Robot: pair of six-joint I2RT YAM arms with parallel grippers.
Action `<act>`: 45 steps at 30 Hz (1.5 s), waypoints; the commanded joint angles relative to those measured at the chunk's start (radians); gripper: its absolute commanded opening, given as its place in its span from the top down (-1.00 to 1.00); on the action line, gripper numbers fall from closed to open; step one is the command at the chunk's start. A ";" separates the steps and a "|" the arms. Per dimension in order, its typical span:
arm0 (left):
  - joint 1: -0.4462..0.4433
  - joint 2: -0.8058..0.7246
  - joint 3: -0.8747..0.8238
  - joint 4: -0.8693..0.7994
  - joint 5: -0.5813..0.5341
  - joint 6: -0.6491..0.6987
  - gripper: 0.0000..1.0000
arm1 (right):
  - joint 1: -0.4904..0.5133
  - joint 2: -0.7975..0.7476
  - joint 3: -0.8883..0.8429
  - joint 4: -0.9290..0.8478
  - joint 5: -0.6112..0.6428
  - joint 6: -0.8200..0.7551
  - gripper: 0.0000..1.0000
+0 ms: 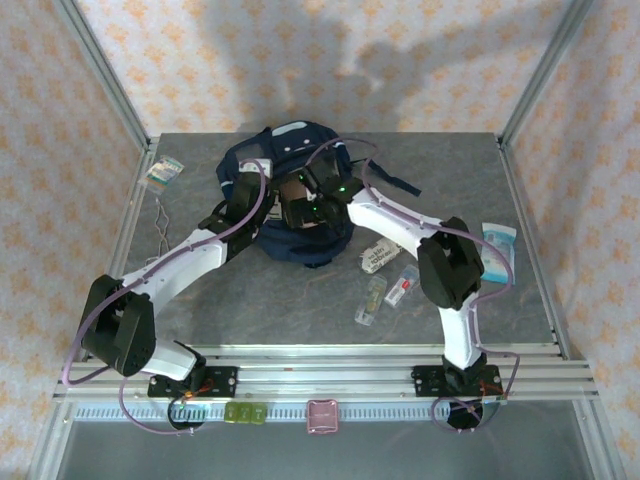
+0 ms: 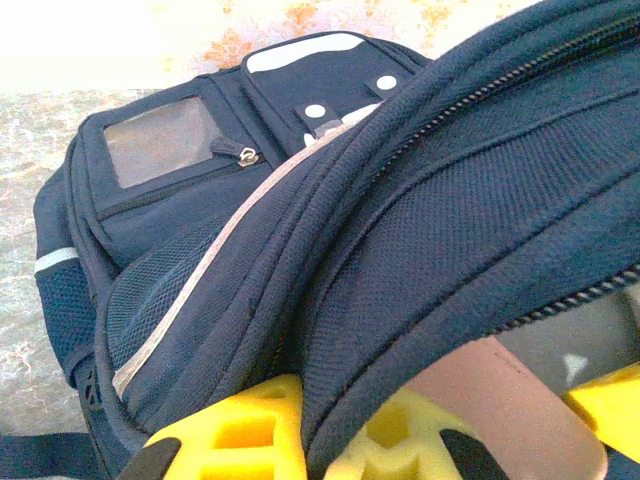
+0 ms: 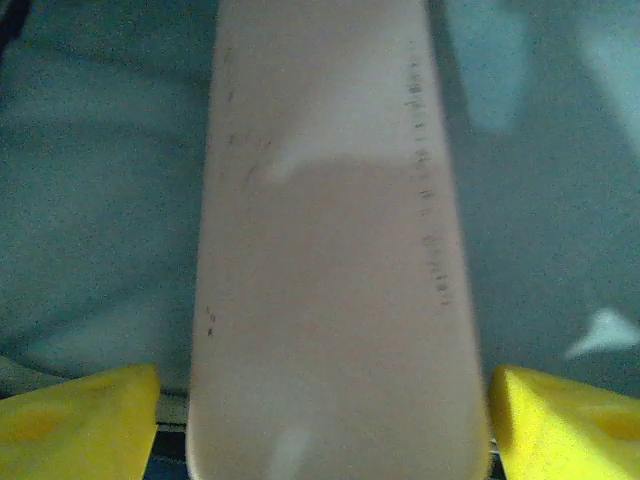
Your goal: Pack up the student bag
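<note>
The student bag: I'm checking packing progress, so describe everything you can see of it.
The large navy-blue fabric student bag lies on the grey table. It has a grey stripe, white patches, a clear window pocket, a mesh side and dark straps. Its main zip is open. The left gripper pinches that rim, and a flat pink case sits inside.

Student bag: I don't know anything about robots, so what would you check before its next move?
1. Bag mouth held: ok. The left gripper is shut on the student bag at the rim of its opening.
2. Pink case in the opening: ok.
3. Right gripper loose around the case: ok. It is open, with a gap beside one finger.
4. Case resting at the bottom: cannot tell, the inside is hidden.
5. Everything packed: not ok. Small packets lie on the table right of the bag.
</note>
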 commanded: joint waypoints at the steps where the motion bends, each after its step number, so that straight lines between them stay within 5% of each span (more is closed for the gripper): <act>1: 0.001 -0.069 0.011 0.172 0.022 -0.044 1.00 | -0.006 -0.110 -0.062 0.055 0.043 0.029 -0.74; 5: 0.001 -0.063 0.008 0.175 0.029 -0.047 1.00 | -0.006 -0.244 -0.255 0.145 0.038 0.085 -0.65; 7: 0.001 -0.060 0.009 0.176 0.036 -0.051 1.00 | -0.006 -0.300 -0.350 0.195 0.033 0.119 -0.43; 10: 0.002 -0.058 0.012 0.169 0.039 -0.054 1.00 | -0.006 -0.358 -0.467 0.276 0.016 0.152 0.40; 12: 0.002 -0.061 0.010 0.171 0.041 -0.056 1.00 | -0.006 -0.356 -0.507 0.332 -0.016 0.166 0.62; 15: 0.002 -0.062 0.016 0.165 0.045 -0.058 1.00 | -0.006 -0.310 -0.500 0.388 -0.036 0.185 0.68; 33: -0.027 -0.073 -0.001 0.174 0.089 -0.100 1.00 | -0.044 0.083 -0.246 0.879 -0.064 0.248 0.64; 37: -0.028 -0.074 -0.001 0.162 0.071 -0.093 1.00 | -0.047 0.016 -0.319 0.900 -0.094 0.242 0.58; 40: -0.025 -0.074 -0.005 0.158 0.058 -0.085 1.00 | -0.047 -0.144 -0.450 0.872 -0.077 0.210 0.40; 45: -0.024 -0.062 -0.014 0.172 0.065 -0.086 1.00 | -0.050 -0.385 -0.597 0.683 0.045 0.170 -0.35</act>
